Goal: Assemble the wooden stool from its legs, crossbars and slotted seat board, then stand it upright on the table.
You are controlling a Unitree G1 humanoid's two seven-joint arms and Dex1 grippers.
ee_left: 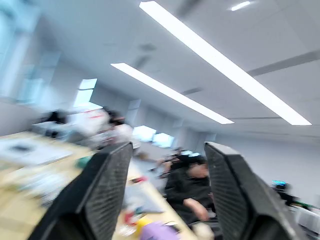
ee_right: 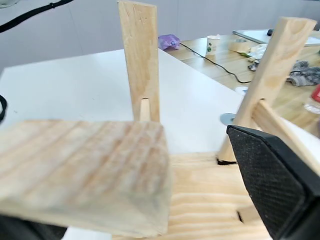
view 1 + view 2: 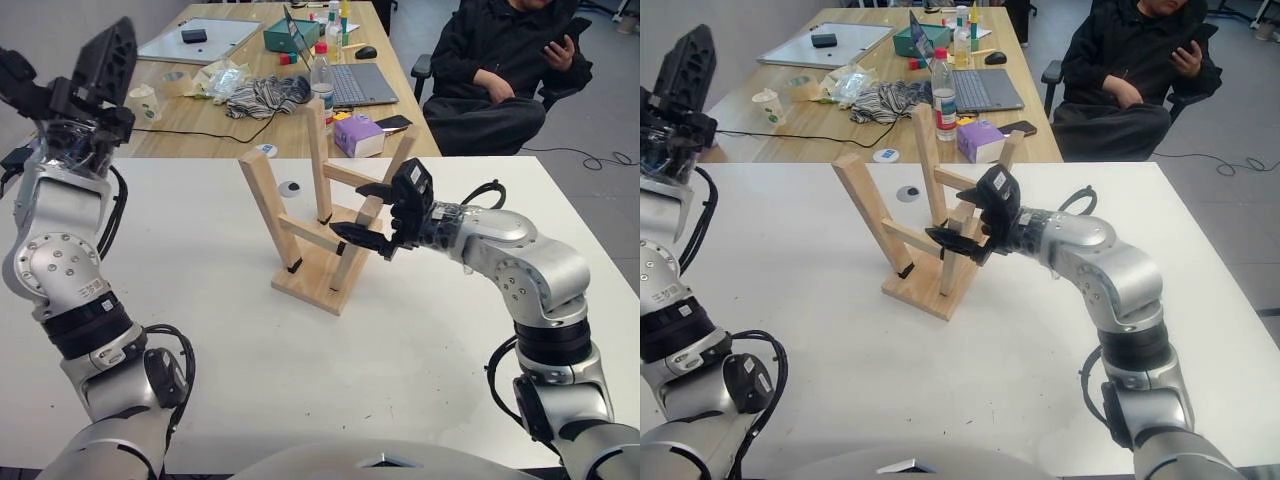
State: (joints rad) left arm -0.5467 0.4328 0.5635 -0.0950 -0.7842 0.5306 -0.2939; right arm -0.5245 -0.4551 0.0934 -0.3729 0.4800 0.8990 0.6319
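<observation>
Tool fingers on the right arm straddle the near-right leg (image 3: 400,152) of the stool: the right tool (image 3: 346,208) is spread, one finger above the leg and one below, near the top end of the leg. In the right wrist view the leg lies against one side, while the black pad (image 2: 270,185) of the other finger stands apart from the wood with a gap between, so the grip is not clamped. The right forearm reaches in low over the bench (image 3: 200,300) from the right, elbow bent, wrist turned toward the stool.

The left tool (image 1: 170,150) is held high at the far left, well apart from the stool, its two fingers about half open with nothing between them and pointing up and away. The left arm is folded, the forearm raised steeply.

The stool sits upside down near the middle of the white bench. Its slotted seat board (image 3: 310,285) lies flat on the surface and the legs stick upward, splayed outward: a near-left leg (image 3: 268,205), a back-left leg, a back-right leg (image 3: 319,160) and the one between the fingers. One crossbar (image 3: 310,232) joins the near-left leg to the right side; another crossbar (image 3: 345,175) runs from the back-left leg toward the back-right leg.

A small round disc (image 3: 290,187) lies on the bench just behind the stool. A wooden desk (image 3: 200,115) beyond carries a laptop (image 3: 350,80) and a bottle (image 3: 322,80).
</observation>
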